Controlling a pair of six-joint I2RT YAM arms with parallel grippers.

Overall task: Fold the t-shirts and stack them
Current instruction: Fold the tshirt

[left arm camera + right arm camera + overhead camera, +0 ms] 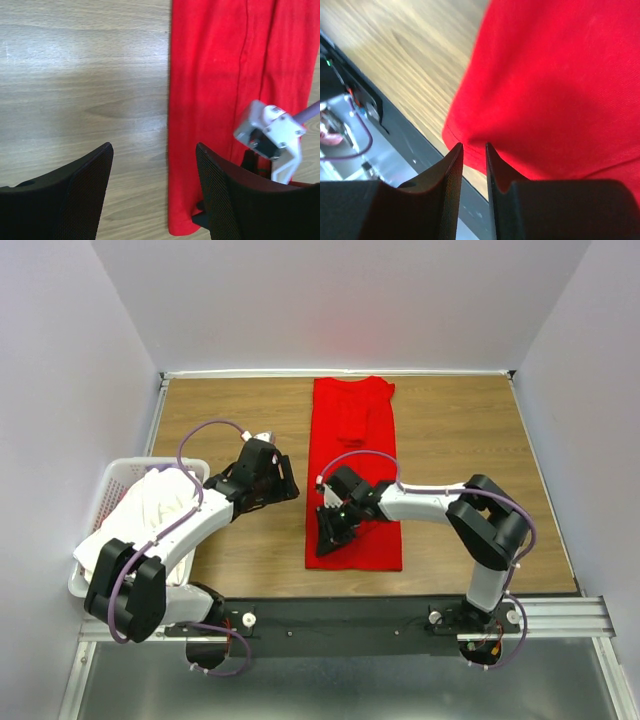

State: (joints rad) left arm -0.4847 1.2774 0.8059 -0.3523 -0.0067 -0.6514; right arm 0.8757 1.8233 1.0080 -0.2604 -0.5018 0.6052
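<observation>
A bright red t-shirt (355, 440) lies on the wooden table as a long strip folded lengthwise, collar end far. My right gripper (327, 538) sits at its near left corner. In the right wrist view its jaws (474, 146) stand narrow over the hem of the red cloth (555, 75), which lies loose beneath the tips. My left gripper (286, 483) hovers open above bare wood just left of the shirt's left edge (172, 125), with nothing between its fingers (154, 147). White t-shirts (140, 512) are heaped in the basket on the left.
The white plastic laundry basket (118, 473) stands at the table's left edge beside the left arm. A black rail (350, 615) runs along the near edge. The right wrist's white camera housing (270, 135) shows above the shirt in the left wrist view.
</observation>
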